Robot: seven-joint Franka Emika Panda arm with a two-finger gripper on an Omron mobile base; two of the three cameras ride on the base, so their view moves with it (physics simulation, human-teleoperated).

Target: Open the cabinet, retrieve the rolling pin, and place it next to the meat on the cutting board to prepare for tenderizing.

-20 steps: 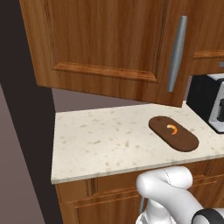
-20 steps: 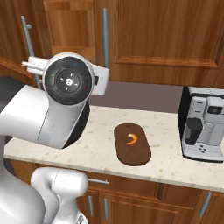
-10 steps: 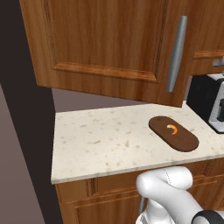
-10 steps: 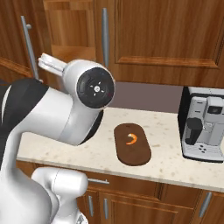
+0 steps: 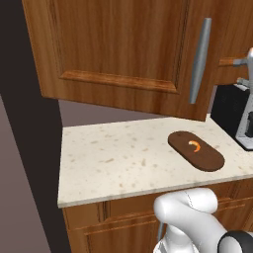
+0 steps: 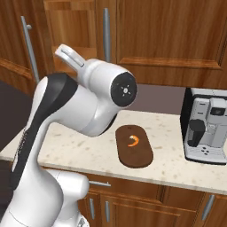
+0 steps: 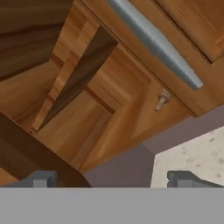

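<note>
The cabinet [image 6: 66, 26] stands open, its door [image 5: 118, 49] with the silver bar handle [image 5: 200, 59] swung out toward me. In the hand view I look into the wooden inside, where the small tan rolling pin [image 7: 162, 101] lies far back by the wall. My gripper [image 7: 113, 179] is open and empty, well short of the pin, and its fingers [image 5: 242, 63] poke in at the bottom edge of that view. The dark oval cutting board [image 6: 134, 146] lies on the counter with the orange meat [image 6: 133, 141] on it.
A coffee machine [image 6: 207, 126] stands on the counter right of the board. The neighbouring wall cabinet's handle [image 6: 106, 33] hangs just right of my hand. My bulky white arm [image 6: 88, 111] covers the counter's left part. Lower cabinets [image 6: 133, 204] run beneath the speckled countertop [image 5: 113, 158].
My arm has swung to the right and the hand has risen in front of the open cabinet. The fingers now show beside the door in the left base view. The jaws stayed open.
</note>
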